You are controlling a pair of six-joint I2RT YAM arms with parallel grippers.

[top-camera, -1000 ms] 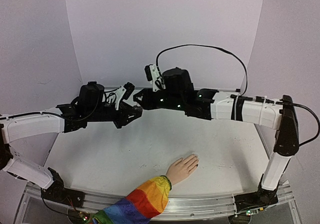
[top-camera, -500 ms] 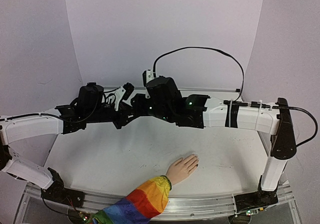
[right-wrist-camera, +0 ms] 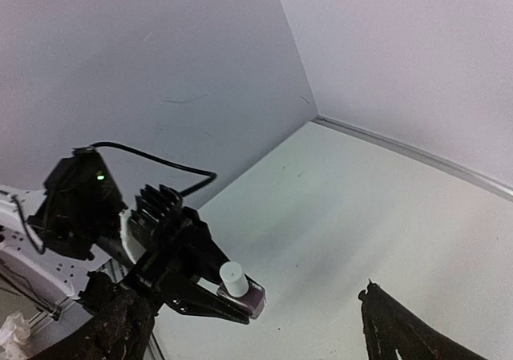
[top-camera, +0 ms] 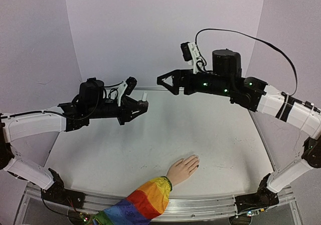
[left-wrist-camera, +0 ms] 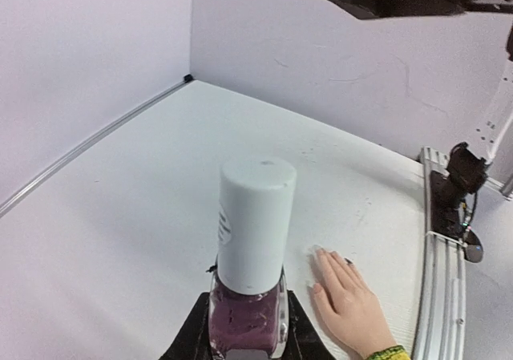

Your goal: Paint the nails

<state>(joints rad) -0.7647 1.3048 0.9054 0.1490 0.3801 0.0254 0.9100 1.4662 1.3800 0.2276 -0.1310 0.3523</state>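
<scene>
Purple-filled glass polish bottle [left-wrist-camera: 247, 308] with a white cylindrical cap [left-wrist-camera: 256, 220] is clamped in the left gripper [top-camera: 142, 106], well apart from the nails [top-camera: 195, 160] of the peach mannequin hand [top-camera: 183, 170] near the white table [top-camera: 115, 150] front edge; the right gripper [top-camera: 163, 80] gapes empty, and misaligned uncapping could spill polish.

A mannequin hand [top-camera: 183, 168] lies on the white table [top-camera: 125, 152].
</scene>
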